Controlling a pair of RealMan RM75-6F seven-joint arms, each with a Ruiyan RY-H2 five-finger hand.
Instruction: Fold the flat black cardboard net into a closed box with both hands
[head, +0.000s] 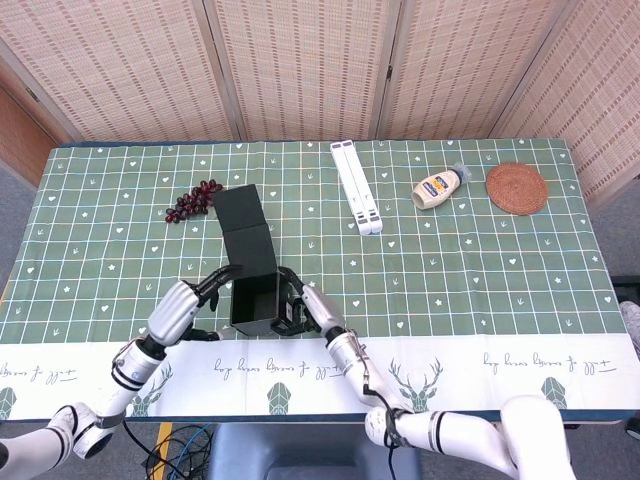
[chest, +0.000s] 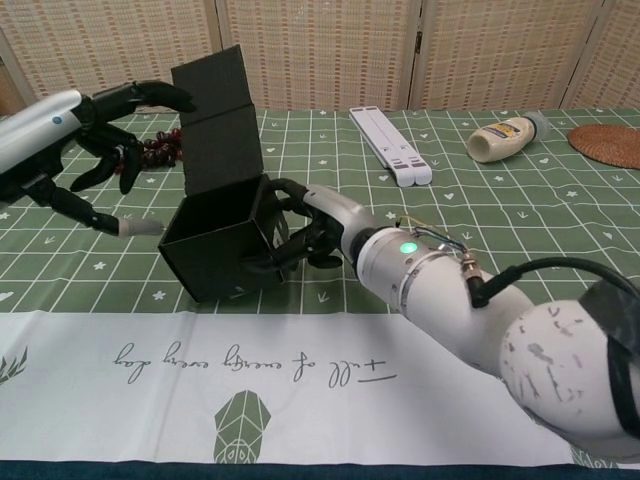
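Observation:
The black cardboard box (head: 254, 301) (chest: 214, 246) stands half-formed with its top open, turned at an angle. Its long lid flap (head: 243, 227) (chest: 214, 123) rises from the back wall. My right hand (head: 301, 309) (chest: 302, 228) grips the box's right wall, thumb against the front face and fingers at the back right corner. My left hand (head: 183, 309) (chest: 88, 128) is off the box to its left, fingers spread and holding nothing. In the chest view its fingertips (chest: 176, 97) reach close to the flap's upper left edge; I cannot tell whether they touch.
A bunch of dark grapes (head: 195, 200) (chest: 156, 150) lies just left of the flap. A white folded stand (head: 357, 187), a sauce bottle (head: 440, 186) and a woven coaster (head: 517, 188) sit at the back right. A white runner (chest: 300, 370) covers the table's front edge.

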